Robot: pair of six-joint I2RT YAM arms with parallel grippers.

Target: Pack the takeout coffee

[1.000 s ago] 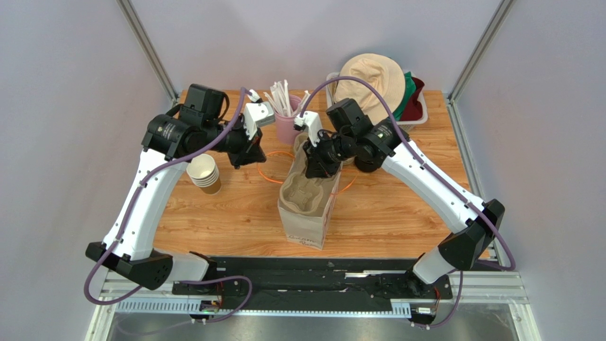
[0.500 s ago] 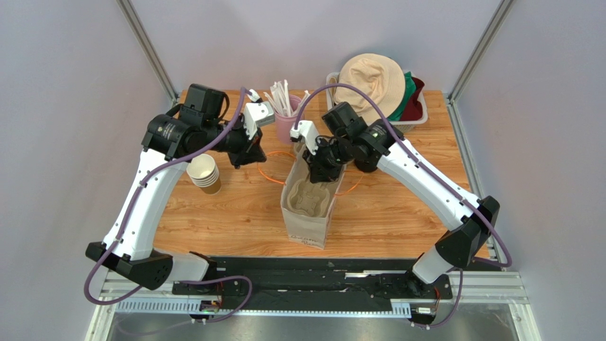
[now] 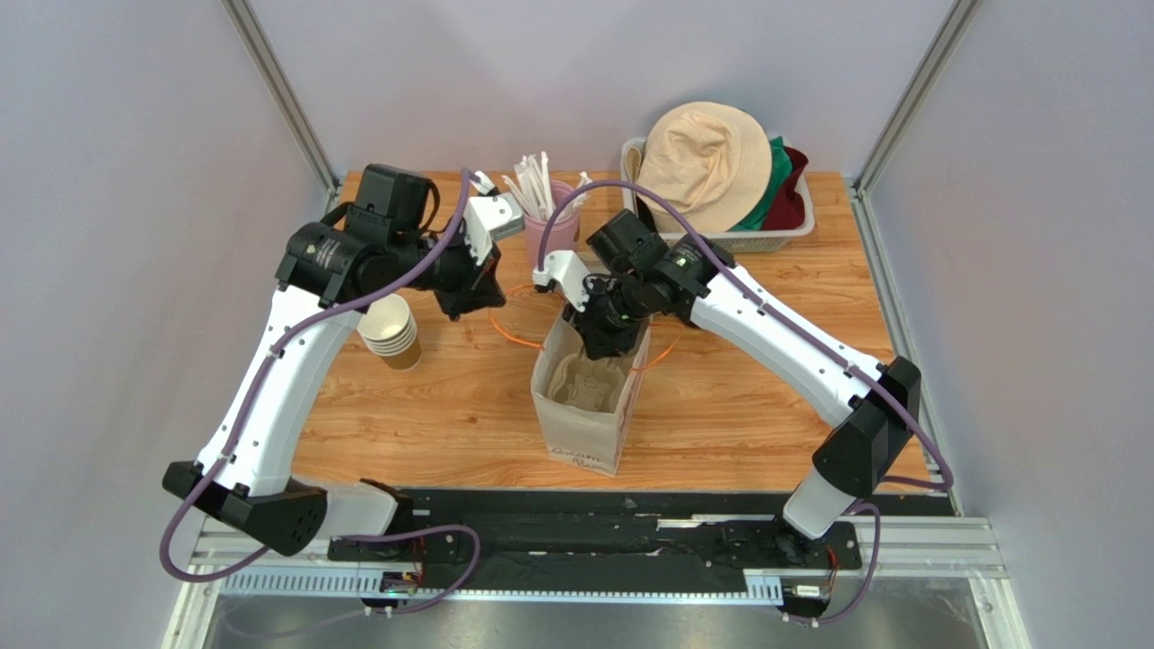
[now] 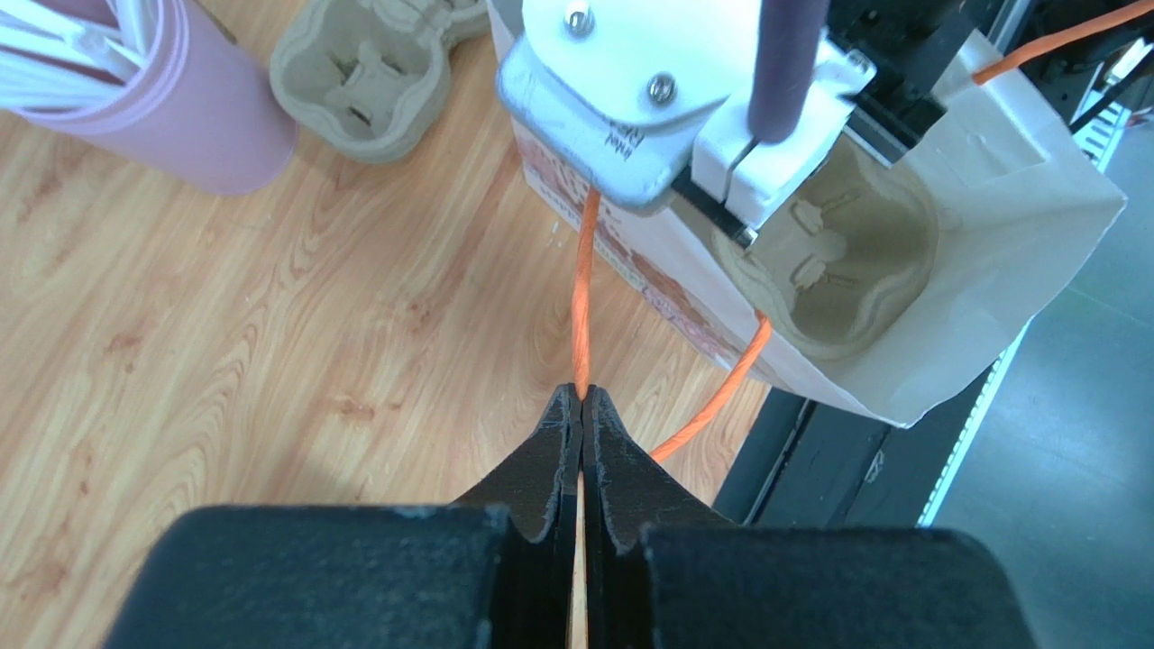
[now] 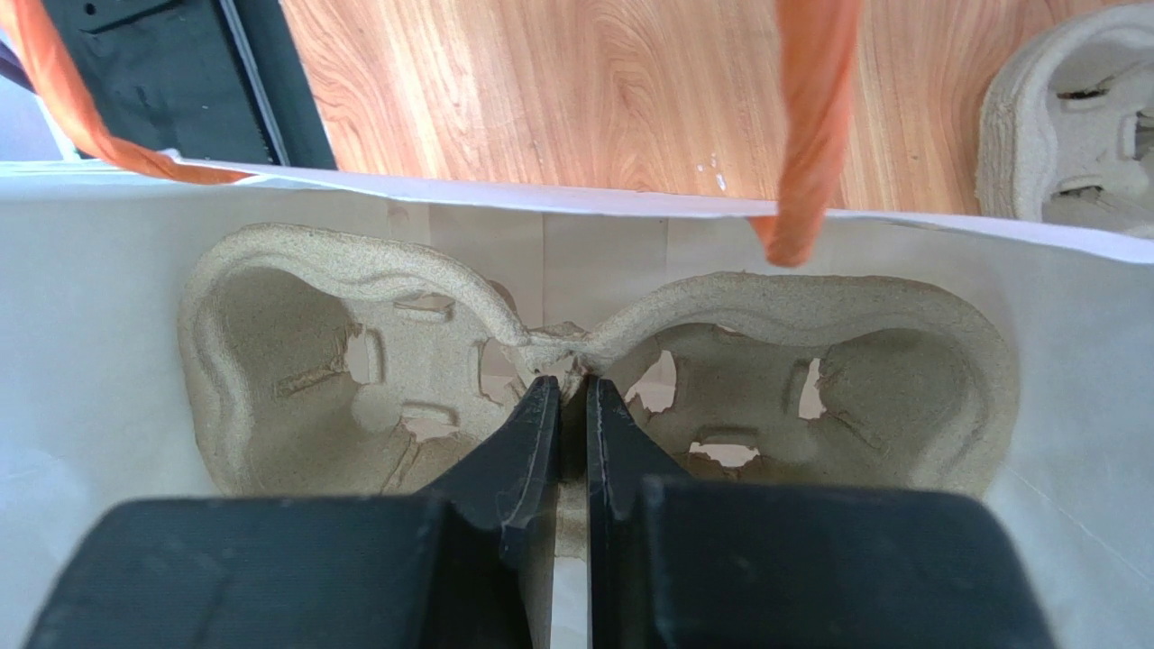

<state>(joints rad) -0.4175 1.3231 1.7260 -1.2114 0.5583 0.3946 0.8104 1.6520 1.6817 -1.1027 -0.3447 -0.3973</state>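
Observation:
The takeout coffee is out of view. A kraft paper bag stands open at the table's middle front. My left gripper is shut on one of the bag's orange handles and holds it out to the left. My right gripper reaches down into the bag's mouth and is shut on the middle ridge of a two-cup pulp carrier. The carrier sits inside the white bag walls. The other orange handle hangs over the far rim.
A stack of lidless brown cups stands left of the bag, under the left arm. A pink cup of stirrers and another pulp carrier are behind the bag. A basket of hats fills the back right corner.
My right gripper has lowered the carrier deeper into the bag. The left gripper has kept its hold on the handle, almost still.

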